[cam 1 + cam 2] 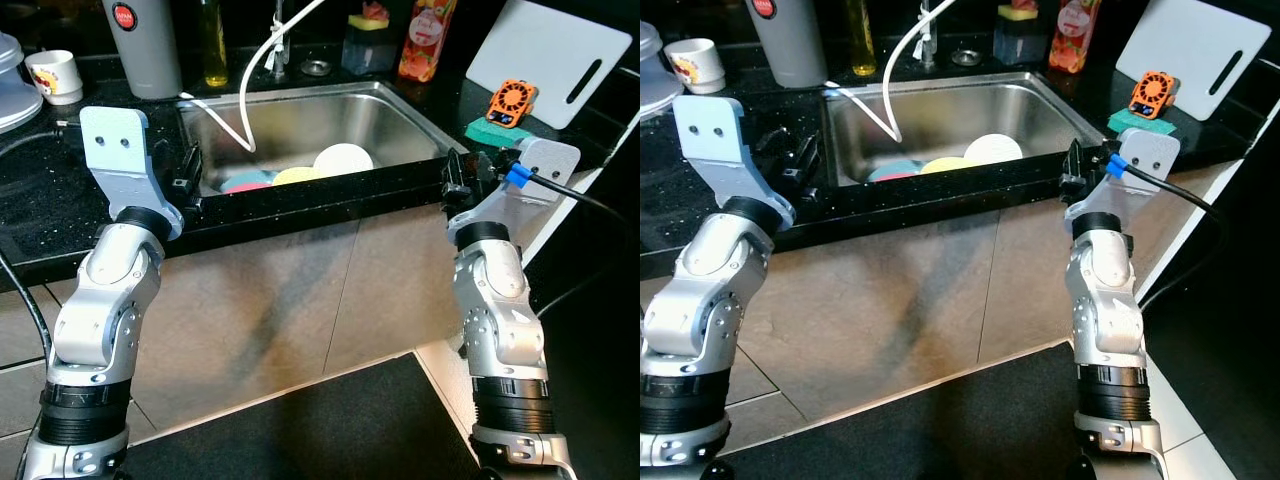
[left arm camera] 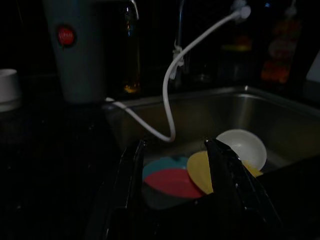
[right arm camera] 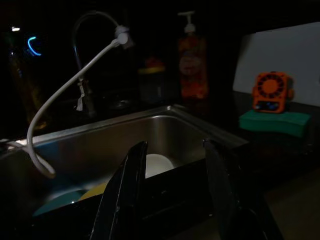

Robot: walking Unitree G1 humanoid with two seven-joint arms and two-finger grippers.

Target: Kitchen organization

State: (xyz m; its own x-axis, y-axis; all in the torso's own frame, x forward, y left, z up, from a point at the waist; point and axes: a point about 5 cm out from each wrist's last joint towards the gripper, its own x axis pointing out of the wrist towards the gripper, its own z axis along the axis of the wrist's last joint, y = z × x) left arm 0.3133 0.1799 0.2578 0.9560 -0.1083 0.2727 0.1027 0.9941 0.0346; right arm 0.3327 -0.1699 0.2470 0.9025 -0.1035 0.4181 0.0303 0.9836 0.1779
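A steel sink (image 1: 300, 125) is set into the black counter before me. In it lie a white plate (image 1: 343, 158), a yellow plate (image 1: 295, 175), a red plate (image 2: 170, 182) and a teal plate (image 2: 160, 164), overlapping at the near wall. My left gripper (image 1: 188, 170) hovers over the counter's front edge by the sink's near left corner, open and holding nothing. At the near right corner my right gripper (image 1: 460, 175) is also open and holding nothing. Both point toward the basin, as seen past the left fingers (image 2: 131, 175) and right fingers (image 3: 127, 180).
A white hose (image 1: 250, 90) loops from the tap into the sink. A grey flask (image 1: 143, 45) and mug (image 1: 55, 75) stand at back left, an orange bottle (image 1: 425, 38) behind. A white cutting board (image 1: 550, 55), orange fan (image 1: 512, 102) and green sponge (image 1: 495, 132) are right.
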